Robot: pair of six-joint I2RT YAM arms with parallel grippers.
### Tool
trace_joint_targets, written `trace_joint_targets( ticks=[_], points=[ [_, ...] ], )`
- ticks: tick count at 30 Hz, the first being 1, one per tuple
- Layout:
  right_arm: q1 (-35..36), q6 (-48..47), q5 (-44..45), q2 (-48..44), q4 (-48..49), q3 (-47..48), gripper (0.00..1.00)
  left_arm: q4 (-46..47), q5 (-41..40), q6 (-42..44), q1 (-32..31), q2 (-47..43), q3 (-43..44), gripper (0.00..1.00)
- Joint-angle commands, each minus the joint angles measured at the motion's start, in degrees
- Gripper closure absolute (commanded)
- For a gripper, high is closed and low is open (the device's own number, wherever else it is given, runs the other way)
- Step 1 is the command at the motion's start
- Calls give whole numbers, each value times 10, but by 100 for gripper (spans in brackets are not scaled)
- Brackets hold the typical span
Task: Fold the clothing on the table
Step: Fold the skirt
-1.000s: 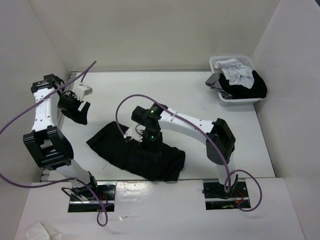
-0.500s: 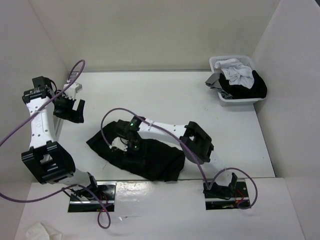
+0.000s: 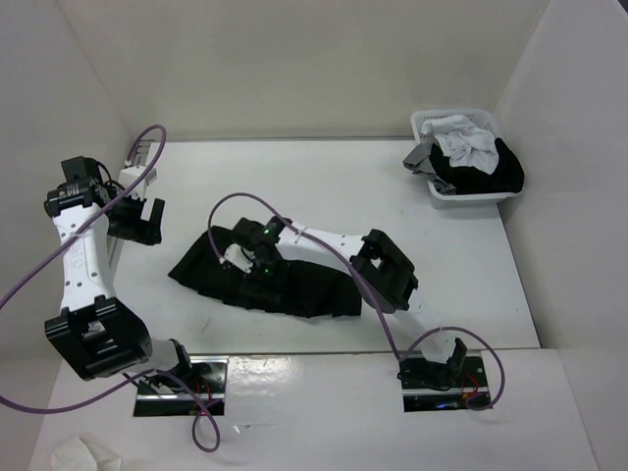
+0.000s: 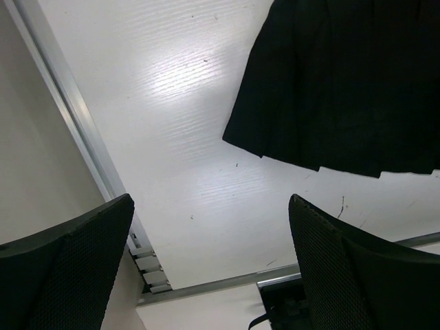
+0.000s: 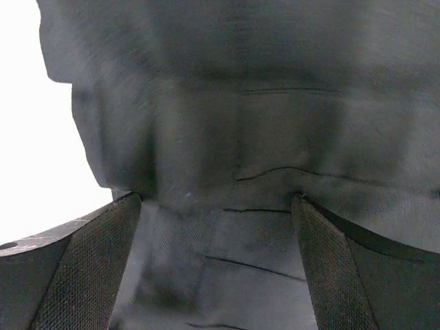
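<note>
Black pleated cloth, the skirt (image 3: 319,294), lay rumpled a little left of the middle of the table (image 3: 412,196), its length running from about 10 o'clock to 4 o'clock. The right arm (image 3: 334,240) reached across it. Its jaws stood wide apart directly over the cloth, and in the wrist view both fingers (image 5: 82,268) framed creased fabric with nothing pinched between them. The left arm (image 3: 78,245) hung at 9 o'clock by the table's rail, its jaws likewise spread wide and empty. One corner of the skirt lay toward 5 o'clock of its fingers (image 4: 75,268), apart from them.

The step in hand looked like choosing grips for a fold. Mid-cloth was probably a poor place to bite, since soft fabric would bunch there. Each arm would do better to take a corner along one edge, the left at 9 o'clock and the right at 3 o'clock. They could then lift low, keep that edge taut between them, and lay it squarely onto the opposite edge.
</note>
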Motion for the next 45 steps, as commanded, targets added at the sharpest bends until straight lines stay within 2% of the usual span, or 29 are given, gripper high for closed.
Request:
trace_joint_targets(
  ticks=[1,10,17,19,22,23,25,32,36,39,45],
  points=[
    [-41,8,87,5,64,5,6,19,-5,-10,0,-18,0,1],
    [-102,-48,179,34,92,79,2,25,-5,-15,0,-18,-5,1],
    [-107,-41,173,136,32,261,2,35,-5,-21,0,-13,-10,1],
    [-107,-36,145,167,-14,312,2,35,9,-21,0,-8,-10,1],
    [-128,-18,81,210,-130,483,2,35,26,-26,0,5,-3,1],
    [-133,-18,68,199,-143,515,2,35,38,-26,0,5,-3,1],
    [-150,-12,49,118,-105,440,2,42,50,-26,-11,22,3,1],
    [-266,12,-85,-2,-122,390,2,118,92,-92,-68,102,14,1],
    [-351,18,-114,-26,-117,311,2,172,50,-143,-140,157,21,1],
    [-380,23,-128,-50,-106,233,2,212,10,-171,-170,192,28,1],
    [-385,41,-88,-124,-12,57,2,280,-65,-212,-211,245,34,1]
  ],
)
